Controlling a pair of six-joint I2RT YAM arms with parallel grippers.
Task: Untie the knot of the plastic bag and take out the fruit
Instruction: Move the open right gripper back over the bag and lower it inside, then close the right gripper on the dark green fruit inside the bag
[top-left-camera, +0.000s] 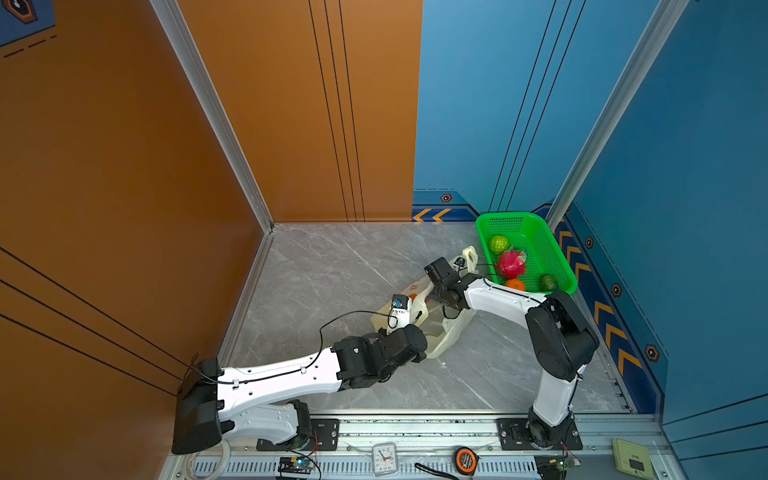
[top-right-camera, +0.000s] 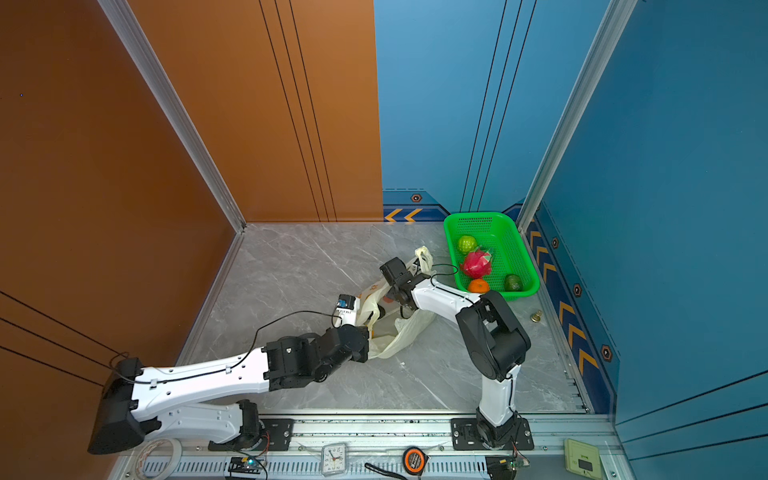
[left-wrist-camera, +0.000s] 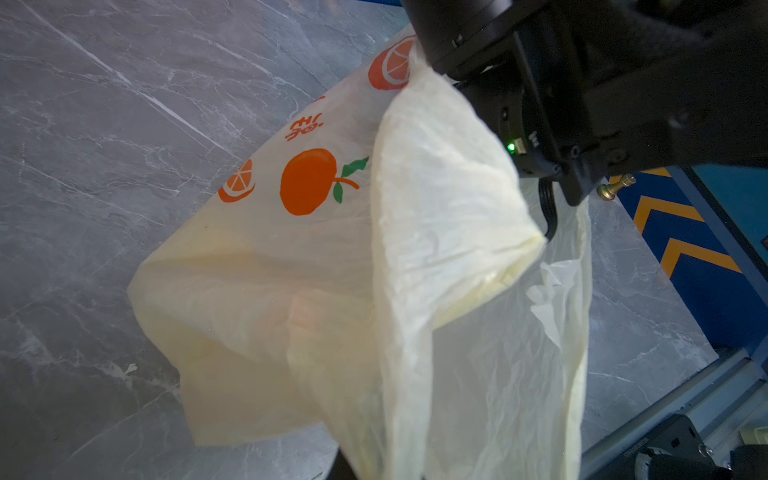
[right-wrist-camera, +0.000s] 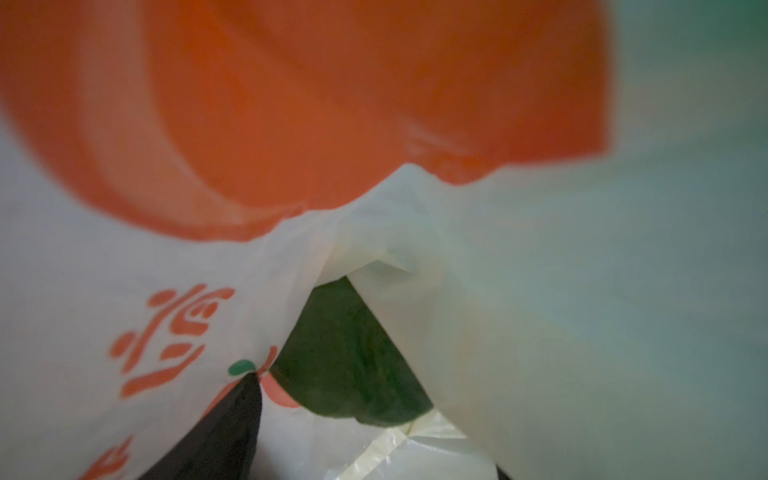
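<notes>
Near the centre of the grey marble tabletop (top-left-camera: 332, 270), slightly toward 3 o'clock, lies the plastic bag (top-left-camera: 446, 336), cream-yellow, crumpled and open at the mouth. At the bag's 9 o'clock edge the left gripper (top-left-camera: 405, 312) is clenched on the film. In the left wrist view that film runs up in taut folds beside the printed oranges (left-wrist-camera: 307, 180).

At the bag's 1 o'clock side the right gripper (top-left-camera: 432, 296) sits inside the mouth, jaws spread and released. In the right wrist view one dark finger (right-wrist-camera: 224, 436) stands beside a dark green fruit (right-wrist-camera: 349, 365) within the bag.

One loop handle (top-left-camera: 469, 254) stands up at the bag's 1 o'clock end. Toward 2 o'clock on the tabletop, the green perforated basket (top-left-camera: 515, 217) holds four pieces:
- a green round fruit (top-left-camera: 498, 244)
- a pink-red dragon fruit (top-left-camera: 512, 264)
- an orange (top-left-camera: 515, 284)
- an avocado (top-left-camera: 548, 282)
</notes>
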